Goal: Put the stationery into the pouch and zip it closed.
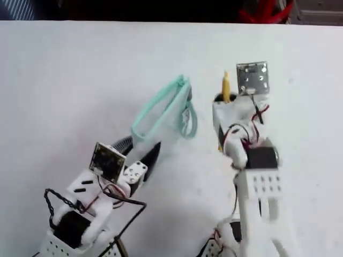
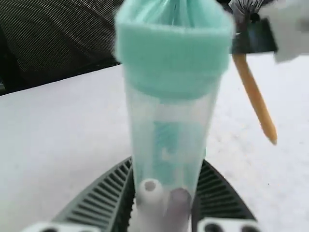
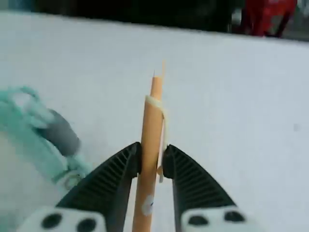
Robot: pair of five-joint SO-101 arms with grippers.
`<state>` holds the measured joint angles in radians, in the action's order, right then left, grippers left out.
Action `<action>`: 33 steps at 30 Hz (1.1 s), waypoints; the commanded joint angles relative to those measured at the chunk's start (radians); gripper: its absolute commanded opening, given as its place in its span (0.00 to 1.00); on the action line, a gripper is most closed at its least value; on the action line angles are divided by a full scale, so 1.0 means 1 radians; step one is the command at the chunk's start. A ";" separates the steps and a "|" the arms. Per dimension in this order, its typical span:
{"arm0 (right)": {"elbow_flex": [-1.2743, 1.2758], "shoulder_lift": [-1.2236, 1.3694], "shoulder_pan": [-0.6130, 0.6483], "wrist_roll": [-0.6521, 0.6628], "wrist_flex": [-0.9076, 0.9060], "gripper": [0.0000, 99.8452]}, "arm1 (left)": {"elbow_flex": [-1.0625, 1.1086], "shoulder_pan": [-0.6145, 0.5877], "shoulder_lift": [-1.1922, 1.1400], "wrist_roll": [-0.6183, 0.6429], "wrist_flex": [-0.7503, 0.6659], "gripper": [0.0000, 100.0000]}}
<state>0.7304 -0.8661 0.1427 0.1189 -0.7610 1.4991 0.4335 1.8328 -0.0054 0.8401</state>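
A clear pouch [image 1: 161, 110] with teal trim lies on the white table [image 1: 75, 80], its open mouth toward the far side. My left gripper [image 1: 142, 144] is shut on the pouch's near end. In the left wrist view the pouch [image 2: 169, 111] stands between the dark fingers [image 2: 104, 193], and a white object [image 2: 150, 187] shows through its wall. My right gripper [image 1: 225, 100] is shut on an orange pen [image 1: 226, 87] just right of the pouch mouth. The pen [image 3: 150, 125] points away between the right gripper [image 3: 152, 150], with the pouch [image 3: 34, 130] off to one side. The pen [image 2: 253, 96] also hangs beside the pouch.
A teal loop [image 1: 188, 120] on the pouch lies between the two arms. The table's far edge [image 1: 161, 21] meets a dark background with a red object [image 1: 265, 10]. Wires [image 1: 59, 201] trail from the left arm.
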 commanded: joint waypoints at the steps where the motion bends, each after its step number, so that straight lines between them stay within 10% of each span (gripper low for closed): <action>1: -0.269 -0.117 0.134 0.052 -0.102 0.02 | 0.002 0.015 -0.005 -0.011 -0.012 0.14; 9: -0.729 -0.008 0.476 0.064 -0.189 0.02 | -0.003 0.015 -0.005 -0.011 -0.012 0.14; 33: -0.787 0.232 0.538 0.055 -0.054 0.02 | 0.002 0.015 -0.005 -0.011 -0.014 0.14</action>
<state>-0.0491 -0.6329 0.6736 0.1711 -0.8439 1.4991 0.4335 1.8328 -0.0054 0.8401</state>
